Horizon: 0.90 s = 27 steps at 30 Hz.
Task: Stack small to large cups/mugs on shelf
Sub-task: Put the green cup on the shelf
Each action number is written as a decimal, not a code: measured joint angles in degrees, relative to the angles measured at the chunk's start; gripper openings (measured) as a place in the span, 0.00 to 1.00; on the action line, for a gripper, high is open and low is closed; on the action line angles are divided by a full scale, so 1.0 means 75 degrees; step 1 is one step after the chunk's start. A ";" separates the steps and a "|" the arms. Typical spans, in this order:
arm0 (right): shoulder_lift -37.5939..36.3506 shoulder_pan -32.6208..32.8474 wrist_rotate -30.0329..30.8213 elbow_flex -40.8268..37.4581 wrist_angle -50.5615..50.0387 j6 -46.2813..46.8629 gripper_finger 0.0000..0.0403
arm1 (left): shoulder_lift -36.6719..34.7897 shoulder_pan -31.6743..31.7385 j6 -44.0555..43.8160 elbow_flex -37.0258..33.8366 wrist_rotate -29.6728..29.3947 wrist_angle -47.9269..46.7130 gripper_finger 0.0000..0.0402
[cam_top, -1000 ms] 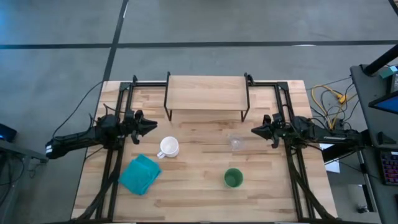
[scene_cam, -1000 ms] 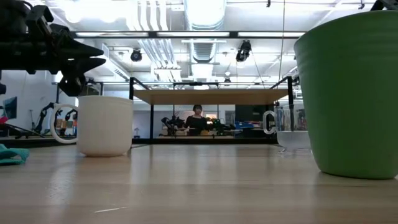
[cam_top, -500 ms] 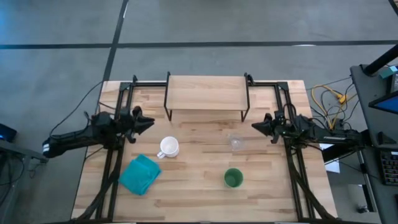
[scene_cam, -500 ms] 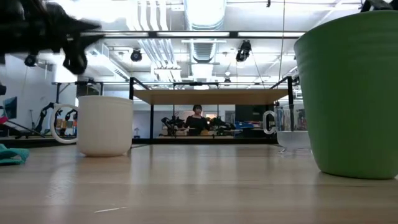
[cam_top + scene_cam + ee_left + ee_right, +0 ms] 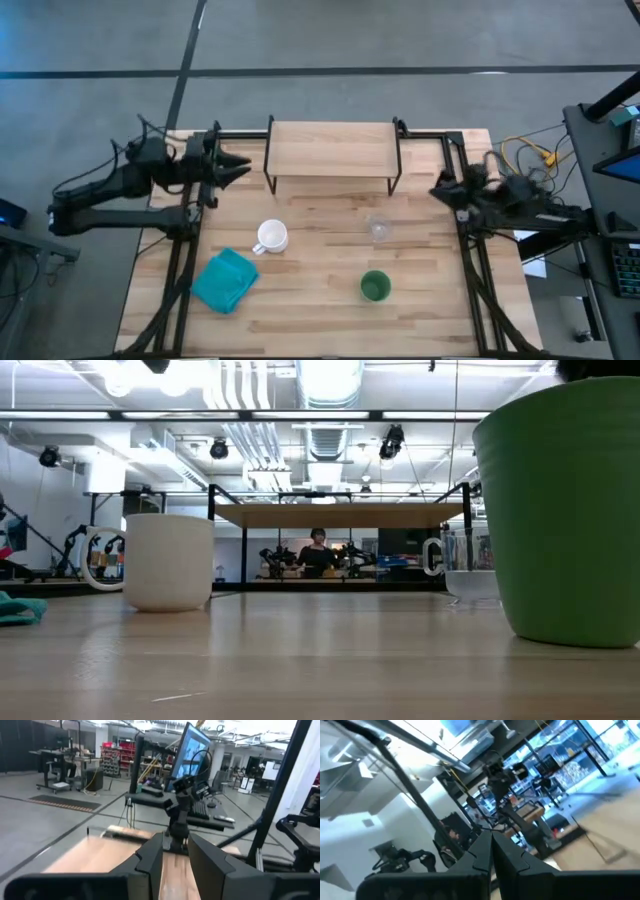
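Note:
The white handled mug (image 5: 271,236) stands on the table's left middle, its handle toward the left; the low view shows it too (image 5: 168,561). The clear glass (image 5: 380,229) stands right of centre (image 5: 470,582). The green cup (image 5: 375,286) stands nearer the front edge, upright (image 5: 565,510). The wooden shelf (image 5: 333,148) stands on black legs at the far edge (image 5: 335,515). My left gripper (image 5: 243,166) is raised left of the shelf, its fingers a narrow gap apart (image 5: 175,857), empty. My right gripper (image 5: 437,189) is raised at the right, shut and empty (image 5: 491,845).
A teal folded cloth (image 5: 225,280) lies at the front left, near the mug. Black frame rails (image 5: 185,250) run along both sides of the table. Cables (image 5: 525,160) lie beyond the right edge. A person sits far off in the room behind the shelf (image 5: 317,550).
My left gripper has gone up and toward the table's far edge, rising out of the low view. My right gripper has gone up and drawn back toward the right edge. The mug, glass and cup have stayed where they were.

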 joint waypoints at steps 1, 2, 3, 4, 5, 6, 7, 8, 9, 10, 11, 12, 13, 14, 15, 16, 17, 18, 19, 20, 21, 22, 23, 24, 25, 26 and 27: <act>0.0187 -0.0001 -0.0023 0.0518 -0.0344 -0.0140 0.02 | 0.0259 0.0000 0.0091 0.0288 -0.0001 -0.0001 0.20; 0.0402 0.0000 -0.0029 0.1043 -0.0740 -0.0311 0.02 | 0.0505 -0.0001 0.0166 0.0575 0.0003 -0.0019 0.20; 0.0676 0.0000 -0.0029 0.1575 -0.1106 -0.0502 0.02 | 0.0732 -0.0007 0.0260 0.0841 0.0034 -0.0052 0.20; 0.0989 0.0000 -0.0029 0.2096 -0.1431 -0.0686 0.02 | 0.0962 -0.0020 0.0342 0.1095 0.0084 -0.0178 0.20; 0.1302 0.0000 -0.0029 0.2614 -0.1831 -0.0827 0.02 | 0.1210 -0.0055 0.0403 0.1346 0.0151 -0.0416 0.20; 0.1624 -0.0001 -0.0029 0.3110 -0.2270 -0.0931 0.02 | 0.1466 -0.0105 0.0487 0.1589 0.0188 -0.0710 0.20; 0.1968 0.0000 -0.0031 0.3594 -0.2671 -0.1039 0.02 | 0.1709 -0.0166 0.0542 0.1812 0.0195 -0.1001 0.20; 0.2310 -0.0001 -0.0032 0.4081 -0.3103 -0.1159 0.02 | 0.1965 -0.0245 0.0566 0.2024 0.0200 -0.1283 0.20; 0.2619 -0.0001 -0.0033 0.4527 -0.3608 -0.1312 0.02 | 0.2223 -0.0337 0.0572 0.2231 0.0216 -0.1588 0.20; 0.2922 -0.0001 -0.0032 0.4938 -0.4117 -0.1470 0.02 | 0.2474 -0.0444 0.0579 0.2437 0.0244 -0.1794 0.20; 0.3222 0.0000 -0.0032 0.5312 -0.4567 -0.1621 0.02 | 0.2706 -0.0558 0.0594 0.2636 0.0282 -0.1917 0.20; 0.3503 -0.0001 -0.0032 0.5665 -0.5015 -0.1770 0.02 | 0.2933 -0.0673 0.0658 0.2840 0.0366 -0.2029 0.20; 0.3767 0.0000 -0.0029 0.5956 -0.5439 -0.1899 0.02 | 0.3161 -0.0789 0.0736 0.3031 0.0503 -0.2079 0.20; 0.4018 0.0000 -0.0026 0.6222 -0.5765 -0.2028 0.02 | 0.3385 -0.0918 0.0759 0.3215 0.0611 -0.2076 0.20; 0.4260 0.0000 -0.0026 0.6458 -0.6000 -0.2130 0.02 | 0.3629 -0.1048 0.0750 0.3406 0.0669 -0.2075 0.20; 0.4478 0.0000 -0.0026 0.6652 -0.6160 -0.2181 0.02 | 0.3862 -0.1173 0.0724 0.3585 0.0680 -0.2072 0.20; 0.4690 -0.0001 -0.0026 0.6821 -0.6282 -0.2201 0.02 | 0.4087 -0.1286 0.0702 0.3759 0.0682 -0.2016 0.20; 0.4886 -0.0001 -0.0026 0.6971 -0.6337 -0.2202 0.02 | 0.4292 -0.1393 0.0635 0.3945 0.0682 -0.1965 0.20; 0.5068 0.0000 -0.0026 0.7094 -0.6352 -0.2202 0.02 | 0.4503 -0.1481 0.0493 0.4153 0.0684 -0.1955 0.20; 0.5253 0.0000 -0.0026 0.7213 -0.6354 -0.2202 0.02 | 0.4693 -0.1557 0.0311 0.4341 0.0688 -0.1950 0.20; 0.5401 -0.0003 -0.0026 0.7319 -0.6355 -0.2208 0.02 | 0.4865 -0.1620 0.0139 0.4515 0.0692 -0.1940 0.20; 0.5545 0.0000 -0.0023 0.7415 -0.6353 -0.2255 0.02 | 0.5031 -0.1687 -0.0043 0.4667 0.0692 -0.1930 0.20; 0.5715 -0.0003 -0.0023 0.7497 -0.6356 -0.2311 0.02 | 0.5187 -0.1756 -0.0168 0.4787 0.0689 -0.1937 0.20; 0.5875 -0.0003 -0.0023 0.7596 -0.6386 -0.2321 0.02 | 0.5342 -0.1826 -0.0280 0.4897 0.0689 -0.1943 0.20; 0.6026 -0.0003 -0.0023 0.7692 -0.6445 -0.2321 0.02 | 0.5490 -0.1907 -0.0299 0.4990 0.0685 -0.1948 0.20; 0.6163 -0.0001 -0.0023 0.7768 -0.6538 -0.2323 0.02 | 0.5618 -0.1995 -0.0298 0.5063 0.0685 -0.1959 0.20; 0.6297 -0.0002 -0.0023 0.7848 -0.6673 -0.2341 0.02 | 0.5733 -0.2088 -0.0282 0.5121 0.0685 -0.1958 0.20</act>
